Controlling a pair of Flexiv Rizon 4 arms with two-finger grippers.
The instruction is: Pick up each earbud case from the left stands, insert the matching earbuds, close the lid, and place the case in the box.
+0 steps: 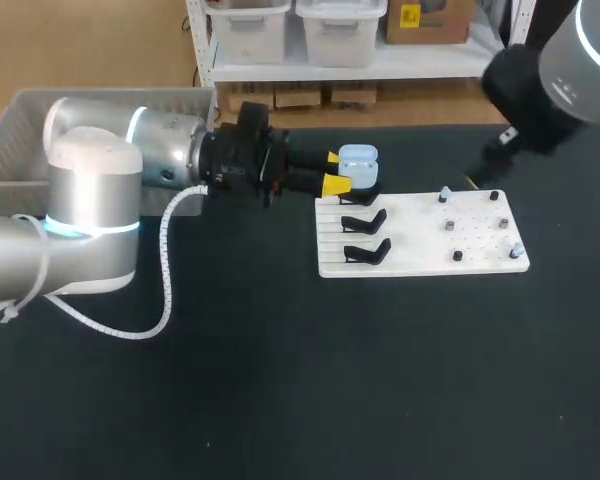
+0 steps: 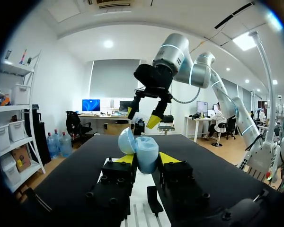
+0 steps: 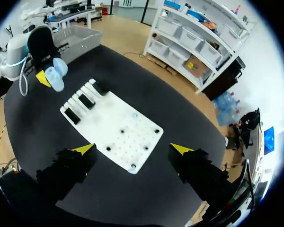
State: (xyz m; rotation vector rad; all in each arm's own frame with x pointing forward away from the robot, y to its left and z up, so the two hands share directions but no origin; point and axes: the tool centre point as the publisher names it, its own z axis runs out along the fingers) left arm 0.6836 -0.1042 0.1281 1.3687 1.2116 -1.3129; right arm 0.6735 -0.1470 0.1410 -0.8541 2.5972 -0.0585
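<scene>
Earbud case (image 2: 145, 152), open, clamped in left tool (image 2: 146, 159), its underside hidden

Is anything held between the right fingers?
No, the right fingers stand wide apart above the board, with nothing between them.

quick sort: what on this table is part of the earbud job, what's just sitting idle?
In the job: earbud case, lid open, in left gripper; earbuds on the white board; grey box at far left.
Idle: three empty stands; right gripper, open, above the board.
</scene>
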